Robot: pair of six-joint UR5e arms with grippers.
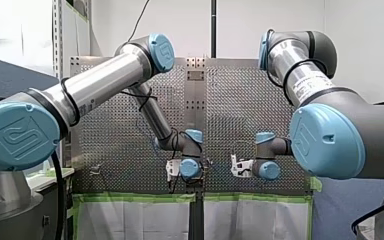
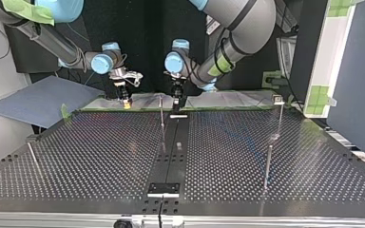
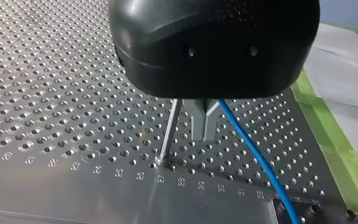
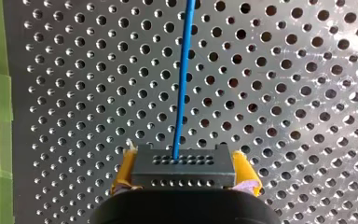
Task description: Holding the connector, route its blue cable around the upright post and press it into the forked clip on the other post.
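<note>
Perforated metal table (image 2: 100,156). A plain dark strip (image 2: 177,159) runs down its middle. Thin post (image 2: 162,116) upright beside the strip. Second post (image 2: 268,166) and third post (image 2: 280,116) stand toward the top view's right. Green tape (image 3: 340,154) lines the edge.

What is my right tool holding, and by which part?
The connector, clamped by its two side faces between the right tool's yellow pads; its blue cable leads away ahead.

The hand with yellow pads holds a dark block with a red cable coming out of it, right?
No: the cable is blue, not red, as the right wrist view shows. The hand with yellow pads does hold the dark block.
</note>
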